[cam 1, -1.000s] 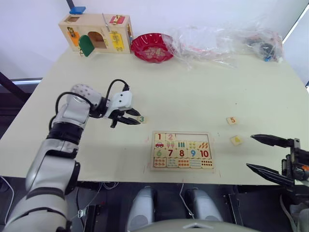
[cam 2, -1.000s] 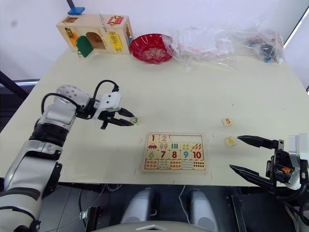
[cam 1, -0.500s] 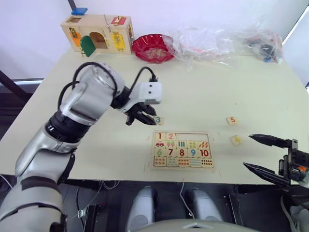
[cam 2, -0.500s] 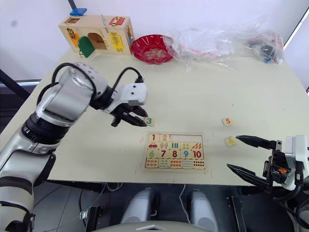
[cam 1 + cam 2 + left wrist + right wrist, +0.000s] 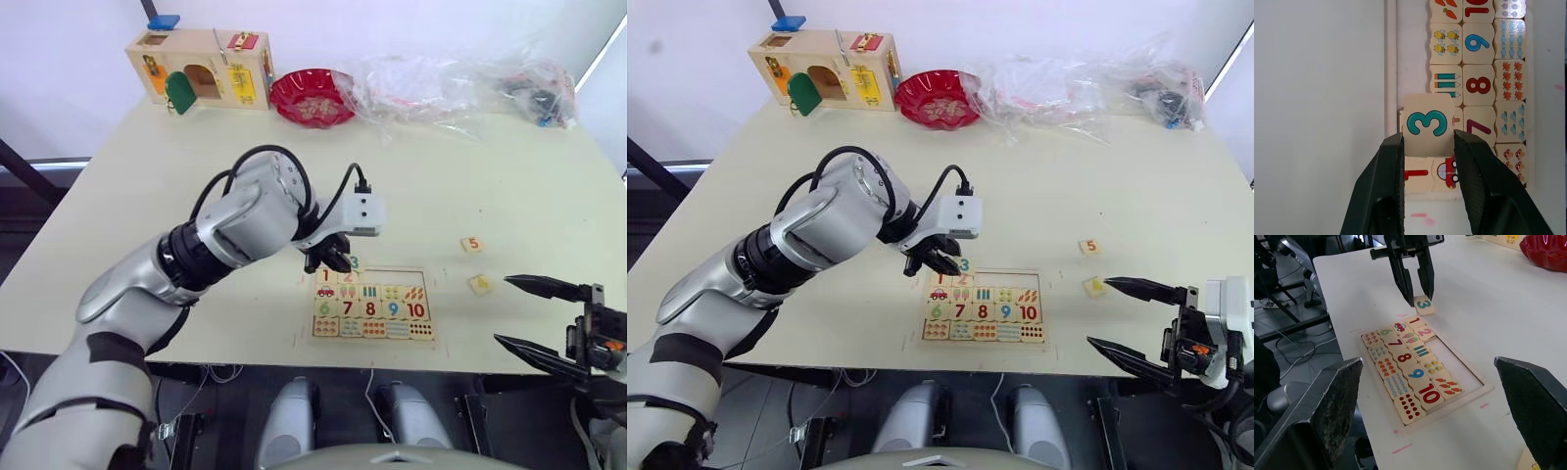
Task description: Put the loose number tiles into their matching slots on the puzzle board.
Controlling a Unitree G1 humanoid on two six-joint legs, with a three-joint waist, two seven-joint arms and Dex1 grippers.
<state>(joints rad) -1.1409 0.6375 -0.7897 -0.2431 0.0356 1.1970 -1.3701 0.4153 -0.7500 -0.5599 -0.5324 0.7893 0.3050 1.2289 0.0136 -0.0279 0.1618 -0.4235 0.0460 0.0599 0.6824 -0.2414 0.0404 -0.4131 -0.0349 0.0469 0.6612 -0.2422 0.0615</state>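
Observation:
My left gripper [image 5: 341, 260] is shut on the number tile 3 [image 5: 1426, 123], with one black finger on each side edge. It holds the tile over the puzzle board [image 5: 1391, 73], at the top row beside tiles 1 and 2. The tile does not touch the board. The rest of the matching slots [image 5: 392, 276] is a bare pale strip. Tile 5 [image 5: 472, 244] and a yellowish tile [image 5: 480, 284] lie loose on the table to the board's right. My right gripper [image 5: 505, 311] hovers open and holds nothing near the front edge, just right of the yellowish tile.
At the table's far left stands a wooden box with coloured doors [image 5: 201, 69]. A red bowl [image 5: 312, 96] sits beside it, and crumpled clear plastic bags [image 5: 441, 83] stretch along the back right. The table's front edge runs just below the board.
My left arm has swung right with tile 3, from the table left of the board to over the board's top row. The right gripper has stayed put.

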